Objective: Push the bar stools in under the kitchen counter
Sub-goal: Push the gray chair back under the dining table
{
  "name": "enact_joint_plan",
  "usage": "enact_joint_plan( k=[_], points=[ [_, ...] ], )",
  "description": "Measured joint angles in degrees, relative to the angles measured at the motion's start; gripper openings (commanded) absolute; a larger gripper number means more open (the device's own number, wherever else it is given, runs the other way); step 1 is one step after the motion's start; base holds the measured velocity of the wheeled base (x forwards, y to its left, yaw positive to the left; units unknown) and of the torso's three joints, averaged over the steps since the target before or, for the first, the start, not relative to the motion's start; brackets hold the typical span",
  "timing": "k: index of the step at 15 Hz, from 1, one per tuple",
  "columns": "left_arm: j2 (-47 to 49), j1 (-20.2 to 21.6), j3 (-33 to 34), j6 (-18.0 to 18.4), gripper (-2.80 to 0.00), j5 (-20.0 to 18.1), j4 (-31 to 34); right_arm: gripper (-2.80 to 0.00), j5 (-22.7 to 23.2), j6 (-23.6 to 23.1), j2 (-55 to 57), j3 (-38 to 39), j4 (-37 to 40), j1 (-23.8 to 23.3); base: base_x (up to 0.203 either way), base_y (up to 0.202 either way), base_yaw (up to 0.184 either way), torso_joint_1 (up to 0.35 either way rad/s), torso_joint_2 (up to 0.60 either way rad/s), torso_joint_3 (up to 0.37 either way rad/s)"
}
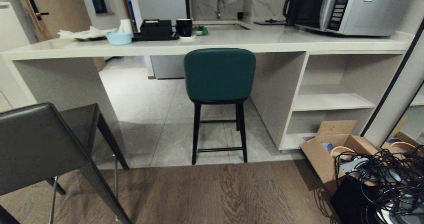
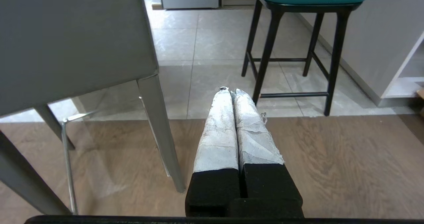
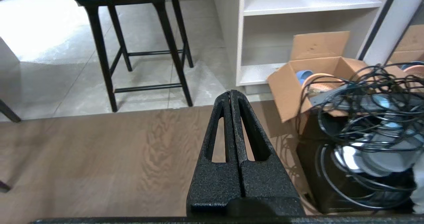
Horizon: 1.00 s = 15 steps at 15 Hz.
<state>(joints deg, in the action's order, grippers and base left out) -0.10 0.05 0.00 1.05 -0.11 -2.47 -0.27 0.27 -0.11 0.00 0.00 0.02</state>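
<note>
Cardboard box [image 1: 326, 153] open on floor, holding cups [image 3: 304, 75].

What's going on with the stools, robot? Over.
Both end effectors shut, empty, left, right. Teal stool at counter; grey stool still out. Box, cables on right.

Head camera facing the worktop [image 1: 232, 40] from above, both wrist cameras low, looking forward over wood floor [image 3: 99, 157], all sharing the teal stool [image 1: 219, 75]

Left hand [image 2: 231, 91] has white-taped fingers; right hand [image 3: 230, 93] bare, black, textured, slotted
</note>
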Motion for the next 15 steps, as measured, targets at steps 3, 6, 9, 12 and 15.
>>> enact_joint_plan(
  k=[3,6,9,12,15],
  points=[
    [0.00,-0.05,0.00,0.03,-2.80,0.04,0.05,-2.80,0.01,-0.02,0.01,0.00,0.00,-0.05,0.000,0.199,-0.001,0.002,0.00,0.001],
    [0.00,-0.02,0.00,0.07,-2.80,0.01,0.00,-2.80,0.01,-0.02,0.01,0.00,0.00,-0.02,0.000,0.197,-0.002,0.001,0.00,0.004],
    [0.02,-0.02,0.00,0.46,-2.80,-0.44,-0.02,-2.80,0.02,0.00,0.01,-0.02,-0.02,-0.02,0.000,0.199,0.000,0.003,0.00,0.002],
    [0.02,-0.05,0.00,0.23,-2.80,-0.16,0.05,-2.80,0.02,0.02,0.01,-0.02,-0.02,-0.02,0.000,0.199,-0.001,0.004,0.00,0.004],
    [0.02,-0.05,0.00,-0.31,-2.80,0.01,-0.05,-2.80,0.02,0.05,0.01,-0.02,-0.02,-0.02,0.000,0.199,-0.003,0.002,0.00,0.000]
  ],
)
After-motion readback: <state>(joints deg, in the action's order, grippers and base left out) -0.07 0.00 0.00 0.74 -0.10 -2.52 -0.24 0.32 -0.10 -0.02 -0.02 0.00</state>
